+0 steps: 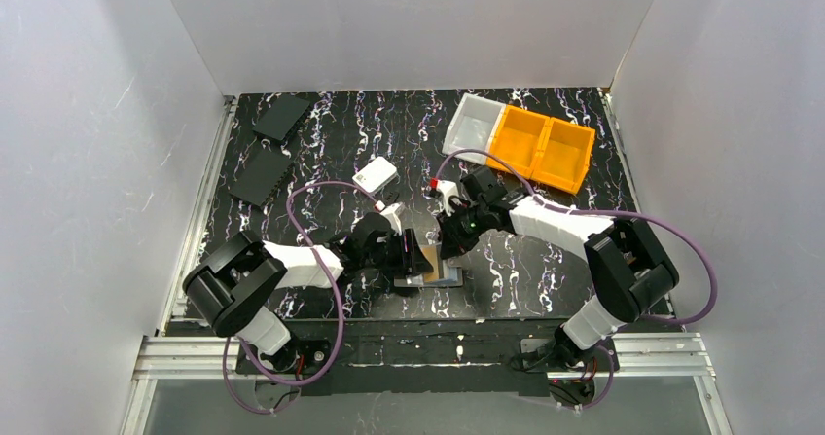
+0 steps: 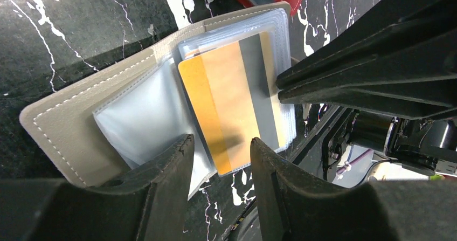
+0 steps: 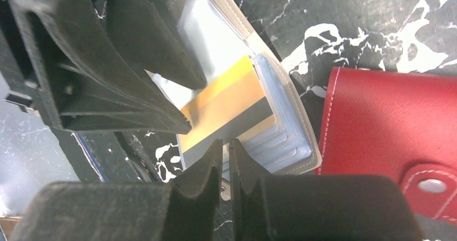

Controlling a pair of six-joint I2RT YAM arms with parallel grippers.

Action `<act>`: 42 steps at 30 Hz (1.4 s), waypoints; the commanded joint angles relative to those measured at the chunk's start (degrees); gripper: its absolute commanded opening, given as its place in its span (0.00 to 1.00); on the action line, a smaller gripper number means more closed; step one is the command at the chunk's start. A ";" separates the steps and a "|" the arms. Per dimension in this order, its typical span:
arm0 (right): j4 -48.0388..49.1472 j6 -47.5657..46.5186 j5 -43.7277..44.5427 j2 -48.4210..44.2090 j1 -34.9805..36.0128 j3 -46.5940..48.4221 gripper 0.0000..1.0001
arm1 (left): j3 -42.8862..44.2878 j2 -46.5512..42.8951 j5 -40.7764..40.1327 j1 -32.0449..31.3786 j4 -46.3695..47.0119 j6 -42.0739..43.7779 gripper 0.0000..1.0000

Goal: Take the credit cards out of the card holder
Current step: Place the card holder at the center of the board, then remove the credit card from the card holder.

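Top view: card holder (image 1: pixel 443 275) lies open on the worktop (image 1: pixel 545 270), near centre, with both arms meeting over it.
Left wrist view: orange-brown card (image 2: pixel 226 106) juts past the clear sleeves. Left fingers (image 2: pixel 167 187) are apart, the card's end between them.
Right wrist view: right fingers (image 3: pixel 196 179) are almost together at the card's edge; whether they pinch it is unclear. Red wallet (image 3: pixel 388 122) lies just beside the holder.
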 commanded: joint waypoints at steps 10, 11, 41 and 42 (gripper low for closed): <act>1.06 1.62 3.24 -0.21 -1.46 -3.95 0.27 | -3.03 -2.06 -0.09 0.27 2.98 -3.25 0.42; 1.27 1.93 2.51 -0.57 -2.01 -4.01 0.28 | -3.16 -2.03 -0.24 0.31 3.08 -3.56 0.42; 7.42 5.84 -4.10 7.26 -3.05 -6.44 0.19 | -4.16 5.00 1.52 2.51 9.43 -12.03 0.22; 7.30 5.72 -3.93 7.52 -3.04 -6.36 0.19 | -4.30 5.09 1.54 2.58 9.71 -12.17 0.18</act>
